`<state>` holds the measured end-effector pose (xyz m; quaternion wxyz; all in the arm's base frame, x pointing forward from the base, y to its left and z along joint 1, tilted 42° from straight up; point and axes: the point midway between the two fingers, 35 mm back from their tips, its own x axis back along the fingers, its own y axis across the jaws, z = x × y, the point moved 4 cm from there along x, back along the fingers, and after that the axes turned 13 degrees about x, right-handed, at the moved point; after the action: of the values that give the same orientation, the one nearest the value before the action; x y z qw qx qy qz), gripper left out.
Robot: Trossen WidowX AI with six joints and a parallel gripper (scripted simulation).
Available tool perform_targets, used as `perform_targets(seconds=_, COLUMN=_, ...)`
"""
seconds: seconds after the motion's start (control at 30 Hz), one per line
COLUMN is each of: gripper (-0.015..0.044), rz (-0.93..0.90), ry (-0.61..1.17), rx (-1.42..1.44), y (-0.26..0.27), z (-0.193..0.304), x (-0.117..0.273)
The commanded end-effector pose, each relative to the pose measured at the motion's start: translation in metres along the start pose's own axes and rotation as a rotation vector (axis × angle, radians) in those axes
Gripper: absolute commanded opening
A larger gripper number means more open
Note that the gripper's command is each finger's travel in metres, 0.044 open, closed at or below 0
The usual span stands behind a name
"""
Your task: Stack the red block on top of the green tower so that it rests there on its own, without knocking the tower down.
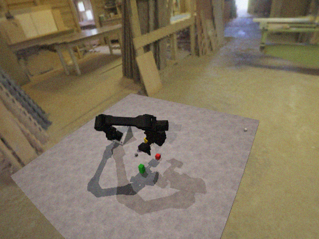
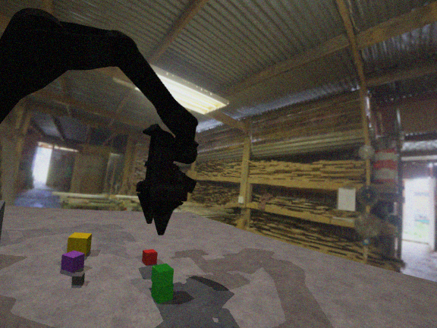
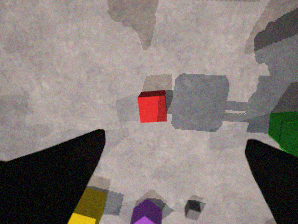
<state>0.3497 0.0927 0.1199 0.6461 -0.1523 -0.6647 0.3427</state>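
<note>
The red block (image 1: 158,156) (image 2: 149,257) (image 3: 152,107) lies flat on the grey mat, apart from the other blocks. The green tower (image 1: 142,169) (image 2: 162,284) (image 3: 286,131) is two green blocks stacked upright; nothing lies on top of it. In the wrist view it is cut off at the right edge, beyond the right finger's tip. My gripper (image 1: 155,150) (image 2: 155,228) (image 3: 173,140) is open and empty, pointing down and hanging well above the mat. In the wrist view the red block shows ahead of the fingertips, left of the middle between them.
A yellow block (image 1: 145,140) (image 2: 79,244) (image 3: 82,219), a purple block (image 2: 73,261) (image 3: 146,212) and a small dark block (image 1: 135,155) (image 2: 78,279) (image 3: 193,207) lie near each other on the mat (image 1: 216,155). A small pale ball (image 1: 245,129) is near the mat's far right corner.
</note>
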Motion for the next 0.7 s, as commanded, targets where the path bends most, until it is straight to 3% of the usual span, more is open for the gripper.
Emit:
perform_targets(seconds=0.0, gripper=0.044, rz=0.001, ry=0.028, rx=0.131, y=0.018, z=-0.003, x=-0.003)
perform_targets(seconds=0.27, gripper=0.044, rz=0.001, ry=0.028, rx=0.131, y=0.02, z=-0.007, x=-0.005)
perform_targets(seconds=0.67, gripper=0.044, rz=0.003, ry=0.028, rx=0.131, y=0.019, z=-0.005, x=-0.043)
